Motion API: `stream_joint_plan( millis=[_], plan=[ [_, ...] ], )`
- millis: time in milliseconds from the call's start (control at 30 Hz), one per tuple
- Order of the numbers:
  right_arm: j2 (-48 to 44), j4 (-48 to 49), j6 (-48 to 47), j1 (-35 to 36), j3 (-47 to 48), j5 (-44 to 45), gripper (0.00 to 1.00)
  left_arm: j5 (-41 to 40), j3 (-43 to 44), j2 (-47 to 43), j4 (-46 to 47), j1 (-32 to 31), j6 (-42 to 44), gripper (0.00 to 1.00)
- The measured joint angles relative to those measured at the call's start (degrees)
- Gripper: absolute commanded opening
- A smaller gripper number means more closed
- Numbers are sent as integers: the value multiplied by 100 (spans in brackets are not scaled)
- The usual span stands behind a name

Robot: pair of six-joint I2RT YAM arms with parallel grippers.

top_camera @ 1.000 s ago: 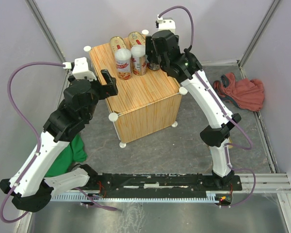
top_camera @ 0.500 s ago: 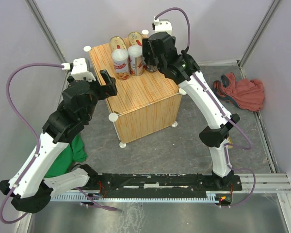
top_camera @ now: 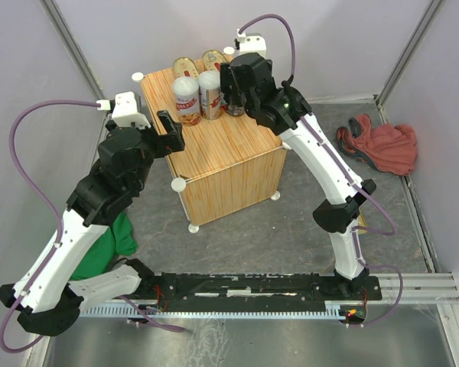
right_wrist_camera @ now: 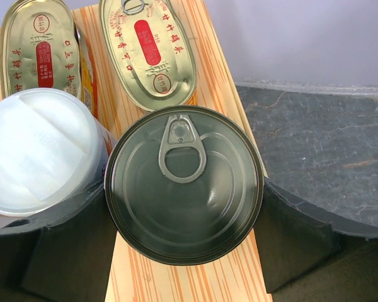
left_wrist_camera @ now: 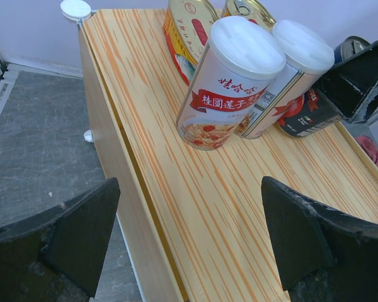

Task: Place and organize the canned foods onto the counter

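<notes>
On the wood-grain counter (top_camera: 222,153) two oval gold cans (top_camera: 185,66) (top_camera: 214,58) lie flat at the back. Two tall white-lidded cans (top_camera: 185,98) (top_camera: 209,92) stand side by side in front of them. My right gripper (right_wrist_camera: 184,189) is shut on the dark round can (right_wrist_camera: 184,182), which rests on the counter beside a white lid (right_wrist_camera: 41,148); both fingers (right_wrist_camera: 296,233) press against its sides. My left gripper (left_wrist_camera: 189,233) hangs open over the counter's front left edge, nothing between its fingers, short of the nearest tall can (left_wrist_camera: 230,82).
A red cloth (top_camera: 382,145) lies on the grey floor at the right. A green cloth (top_camera: 115,241) shows partly under the left arm. White knobs (top_camera: 137,76) mark the counter's corners. Pale walls close in the back and sides.
My right gripper has slid left and slightly toward the front with the dark can. The two tall white-lidded cans have shifted left along with it. The left arm has not moved.
</notes>
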Motion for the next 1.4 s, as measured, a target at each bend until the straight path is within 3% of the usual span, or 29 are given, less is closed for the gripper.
stream_joint_plan(
  millis=[600,733,833,1133,1300,1400],
  plan=[
    [61,-22,-63,-35,0,61,2,-2,-7,-48,0,0,0,99],
    [61,-33,-61,-76,0,31,5,-2,-7,-48,0,0,0,99],
    [61,-44,-59,-92,0,17,17,-2,-7,-48,2,0,0,99],
    [61,-48,-61,-125,4,-15,76,0,-7,-13,17,0,0,99],
    [61,-48,-57,-151,4,-63,90,0,-7,7,22,0,0,99],
    [61,9,-55,-166,24,-79,92,0,-7,15,24,0,0,99]
  ],
)
